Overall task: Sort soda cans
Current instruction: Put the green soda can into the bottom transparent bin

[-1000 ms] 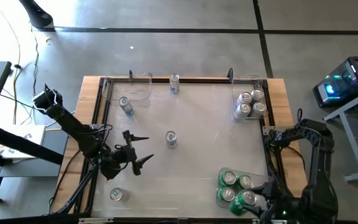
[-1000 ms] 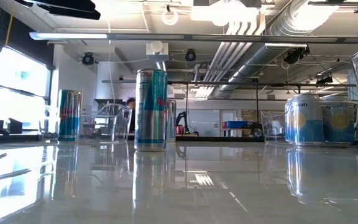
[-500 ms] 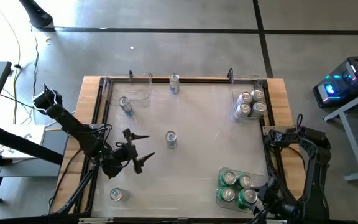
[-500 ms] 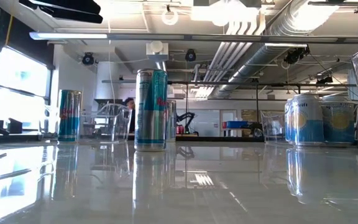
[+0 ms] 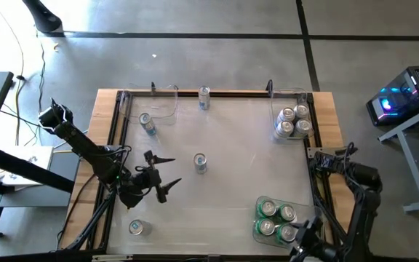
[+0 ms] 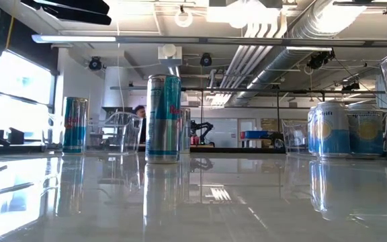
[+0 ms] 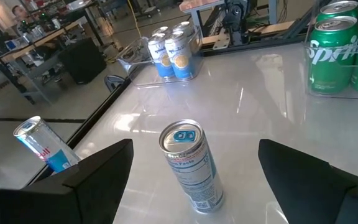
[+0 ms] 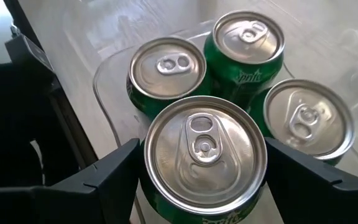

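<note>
My right gripper (image 8: pixel 204 165) is at the table's near right corner, over a clear bin (image 5: pixel 259 200) that holds three green soda cans (image 8: pixel 166 65). It is shut on another green can (image 8: pixel 204 149), whose top stands higher than theirs. My left gripper (image 5: pixel 174 172) hovers open at the table's left. It points at an upright silver-blue can (image 7: pixel 188 165) at mid-table, which stands just ahead of its fingers, untouched. Further cans stand at the far edge (image 5: pixel 204 97), the far left (image 5: pixel 148 124) and the near left (image 5: pixel 135 228). My right gripper pinches the green can between its two fingers, on opposite sides of the body just under the top rim (image 8: pixel 143 180). The fingers (image 8: pixel 114 171) slant down from the table's near right. The can stays upright; its bottom is hidden below its own top.
A clear bin at the far right (image 5: pixel 275 109) holds several silver-blue cans (image 5: pixel 293 121). Another clear bin (image 5: pixel 167 102) stands at the far left. A raised frame edges the table (image 5: pixel 217 92). The middle and near-middle of the table offer free room.
My right gripper has gone down toward the near right bin with the green can, tipping further downward. The can stays upright in the hold.
</note>
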